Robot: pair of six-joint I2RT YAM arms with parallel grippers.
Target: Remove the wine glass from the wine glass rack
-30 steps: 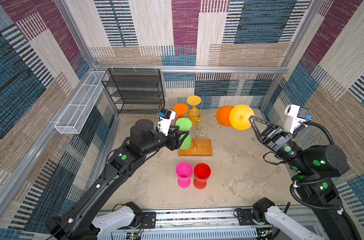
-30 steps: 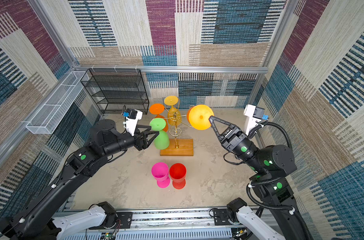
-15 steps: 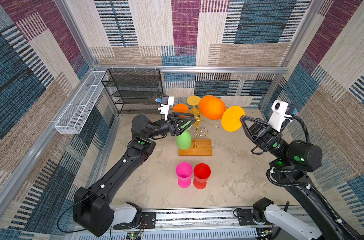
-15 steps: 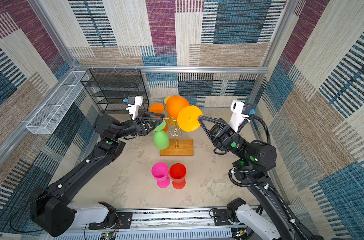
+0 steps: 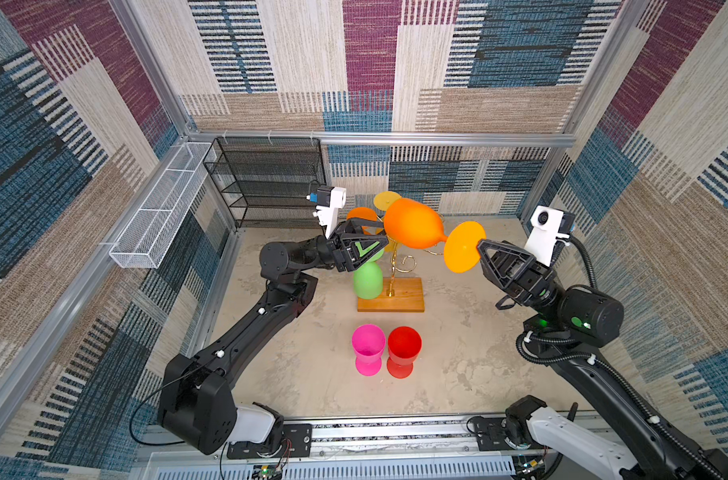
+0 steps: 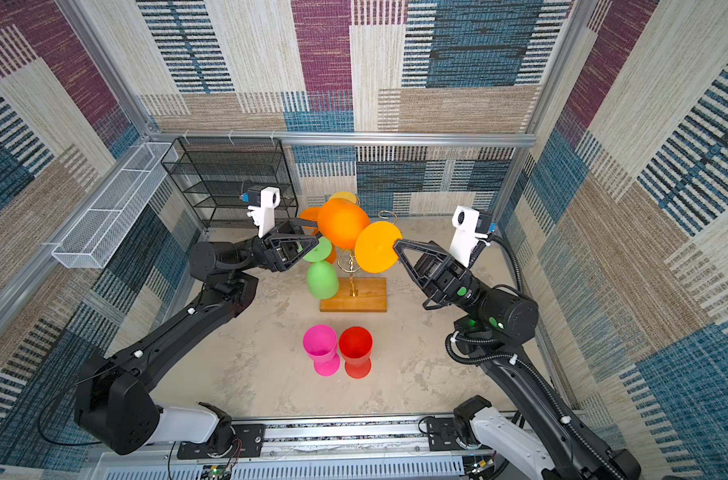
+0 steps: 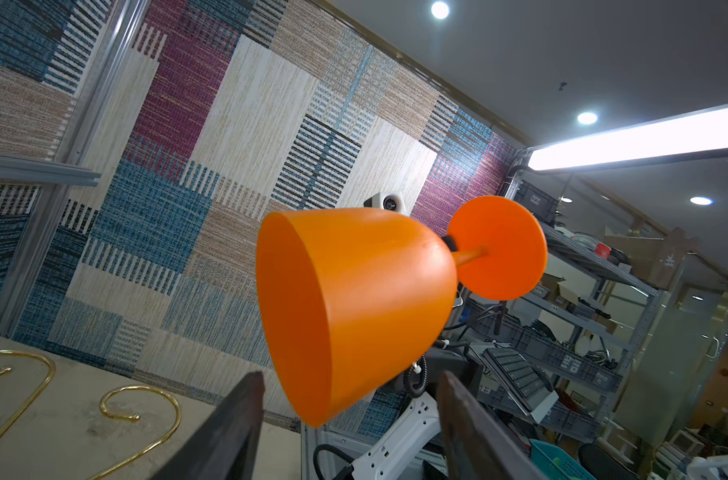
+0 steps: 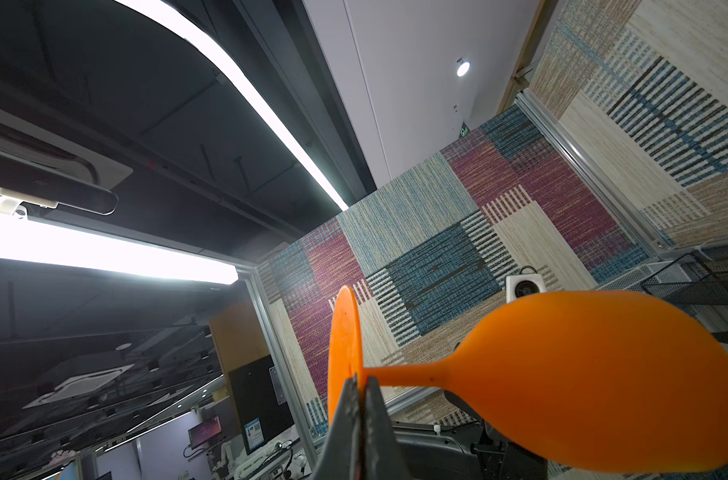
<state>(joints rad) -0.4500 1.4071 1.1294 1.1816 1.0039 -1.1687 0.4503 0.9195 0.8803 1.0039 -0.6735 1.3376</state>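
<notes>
An orange wine glass [image 5: 412, 224] [image 6: 343, 222] hangs sideways in the air above the gold wire wine glass rack [image 5: 395, 297] [image 6: 362, 291]. My right gripper [image 5: 480, 245] [image 8: 360, 382] is shut on the rim of its round foot [image 8: 343, 345]. The bowl [image 7: 354, 299] points toward my left gripper [image 5: 366, 241] [image 7: 349, 378], which is open. The bowl's lip sits just beyond and between that gripper's fingers, and I see no contact. A green glass [image 5: 367, 282] still hangs on the rack.
Another orange glass foot [image 5: 360, 214] and a yellow one [image 5: 386, 199] show at the rack's top. A pink glass [image 5: 367, 345] and a red glass [image 5: 403, 345] stand upright in front. A black mesh shelf [image 5: 270, 183] and a white basket [image 5: 158, 208] line the back left.
My right arm has swung the orange glass left over the rack, bowl leading. My left gripper has risen from beside the green glass to the bowl and opened slightly wider.
</notes>
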